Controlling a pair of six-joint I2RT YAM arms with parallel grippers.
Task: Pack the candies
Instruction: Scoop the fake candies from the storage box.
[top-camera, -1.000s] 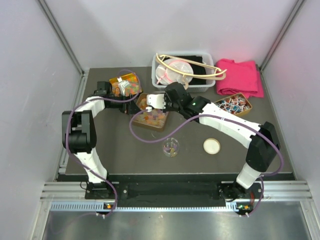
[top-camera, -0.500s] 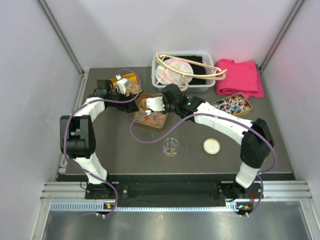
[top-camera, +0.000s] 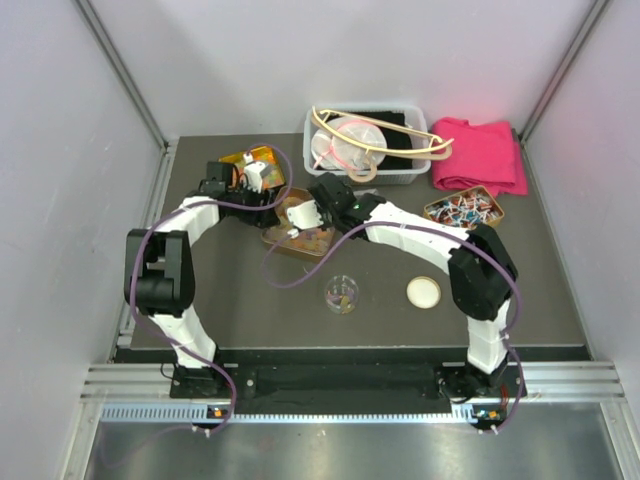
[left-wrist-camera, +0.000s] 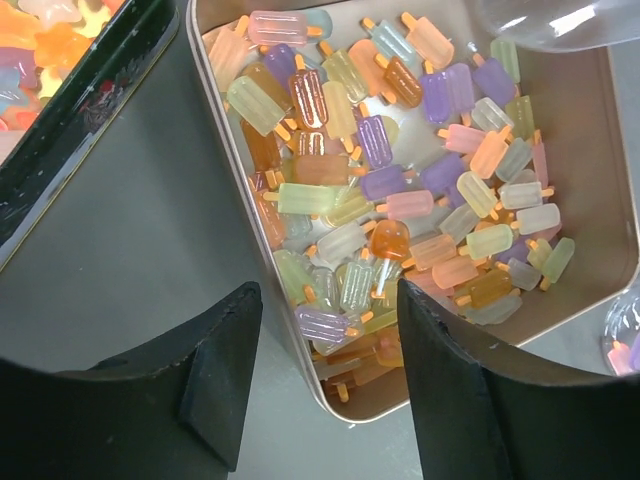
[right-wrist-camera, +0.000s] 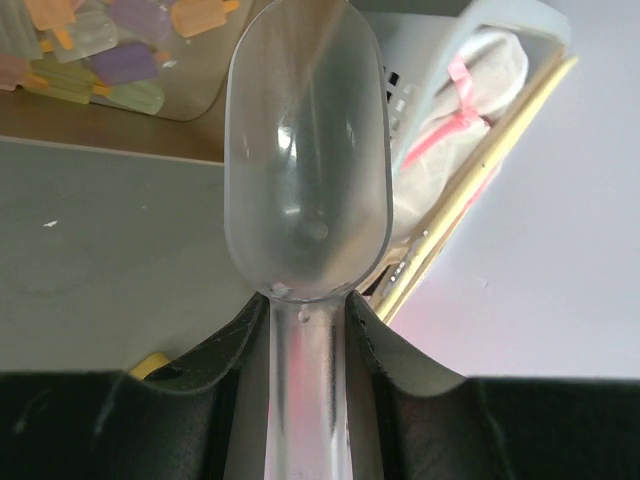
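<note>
The candies (left-wrist-camera: 400, 170) are heaped in a tin (left-wrist-camera: 600, 140), cut off at top; the left gripper (left-wrist-camera: 325, 335) is spread astride its rim, nothing held; a clear scoop (right-wrist-camera: 305, 170) is clamped by the right gripper (right-wrist-camera: 305, 325), handle end hidden.

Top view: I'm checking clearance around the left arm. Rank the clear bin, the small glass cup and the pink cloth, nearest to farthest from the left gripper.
From the left gripper:
1. The clear bin, at the back, just to its right.
2. The glass cup, mid-table, toward the arm bases.
3. The pink cloth, back right corner.
</note>
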